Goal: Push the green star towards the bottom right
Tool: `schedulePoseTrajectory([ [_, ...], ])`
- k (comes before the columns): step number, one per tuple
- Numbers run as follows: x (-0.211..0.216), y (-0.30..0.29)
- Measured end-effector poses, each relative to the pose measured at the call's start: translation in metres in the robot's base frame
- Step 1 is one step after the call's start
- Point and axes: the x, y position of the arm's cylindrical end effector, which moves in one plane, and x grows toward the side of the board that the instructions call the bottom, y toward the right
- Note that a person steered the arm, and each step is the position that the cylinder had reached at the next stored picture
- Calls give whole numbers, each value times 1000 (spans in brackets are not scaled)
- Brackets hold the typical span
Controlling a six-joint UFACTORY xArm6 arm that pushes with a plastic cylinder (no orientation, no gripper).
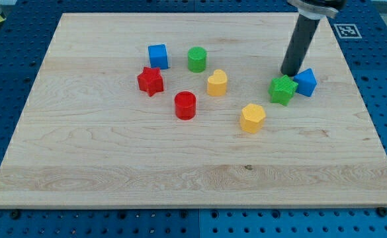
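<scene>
The green star (283, 90) lies on the wooden board (114, 158) at the view's right of centre. It touches a blue block (305, 82) on its right. My tip (289, 73) stands just above the green star toward the view's top, close to its upper edge and just left of the blue block. The dark rod rises from there to the view's top right.
A blue cube (158, 56), a green cylinder (196, 59), a red star (150, 80), a red cylinder (185, 105), a yellow heart-like block (217, 83) and a yellow hexagon (252, 118) lie left of the green star. The board's right edge is near.
</scene>
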Motion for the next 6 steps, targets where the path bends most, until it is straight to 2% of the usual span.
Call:
schedulePoseTrajectory([
  [1, 13, -36],
  [2, 50, -36],
  [3, 59, -12],
  [6, 125, 20],
])
